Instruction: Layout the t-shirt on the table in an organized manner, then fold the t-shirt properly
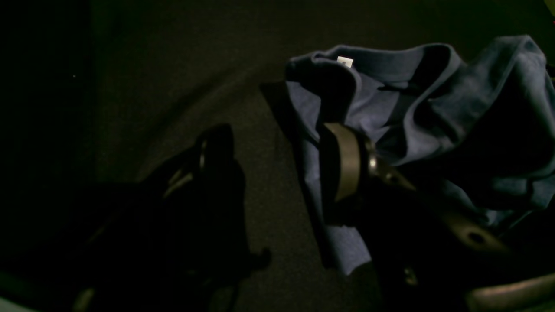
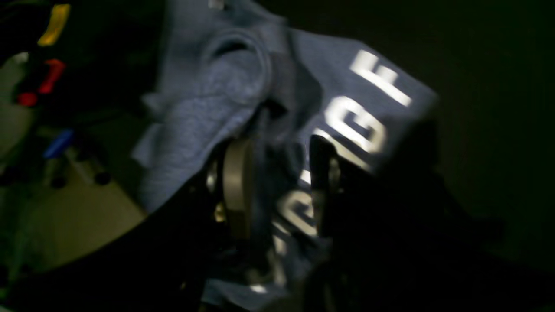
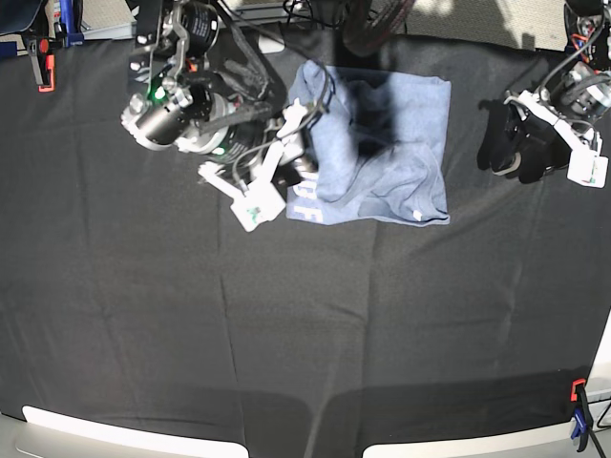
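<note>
The blue-grey t-shirt [image 3: 391, 143] lies crumpled on the far middle of the black table [image 3: 286, 315]. My right gripper [image 3: 304, 170] is at the shirt's left edge. In the right wrist view the gripper [image 2: 277, 186] is closing on a fold of the shirt [image 2: 225, 86] next to the white lettering [image 2: 368, 125]. My left gripper [image 3: 501, 153] is to the right of the shirt and apart from it. In the left wrist view the left gripper [image 1: 277, 160] is open, with bare table between the fingers. The shirt's collar and label [image 1: 344, 61] lie just beyond it.
A red clamp [image 3: 41, 57] grips the table's far left edge. A red and blue clamp [image 3: 578, 420] sits at the near right corner. Cables and gear lie past the far edge [image 3: 315, 14]. Wide black cloth stretches in front of the shirt.
</note>
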